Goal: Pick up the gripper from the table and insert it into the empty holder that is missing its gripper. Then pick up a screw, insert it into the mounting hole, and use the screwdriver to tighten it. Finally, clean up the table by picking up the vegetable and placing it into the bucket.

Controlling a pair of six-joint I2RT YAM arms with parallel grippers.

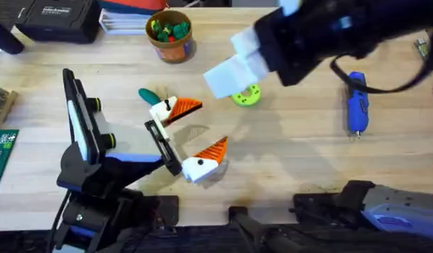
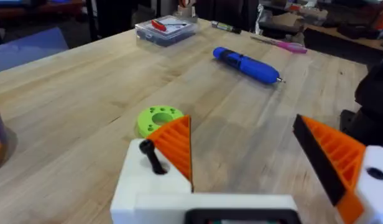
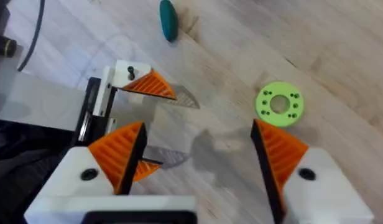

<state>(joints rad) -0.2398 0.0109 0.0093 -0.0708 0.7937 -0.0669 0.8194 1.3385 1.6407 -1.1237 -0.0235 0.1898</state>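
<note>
Overhead: the right gripper (image 1: 234,67), a blurred white block on a dark arm, hangs high over the tabletop's middle; below, the left gripper (image 1: 192,137) rests spread, orange ribbed wedges apart. The oblong green vegetable (image 1: 147,95) lies beside it; the bucket (image 1: 170,36) stands near the far edge, the blue screwdriver (image 1: 356,102) toward the right edge.

Left wrist: a screw (image 2: 152,155) stands in the holder (image 2: 145,183).

Right wrist: the right fingers (image 3: 120,152) are spread above a perforated lime disc (image 3: 279,104).

Bright, even light from overhead; soft faint shadows on the wood table (image 1: 287,154). Right arm (image 1: 322,39) close under the overhead camera, dark and blurred. Wrist views soft throughout.
</note>
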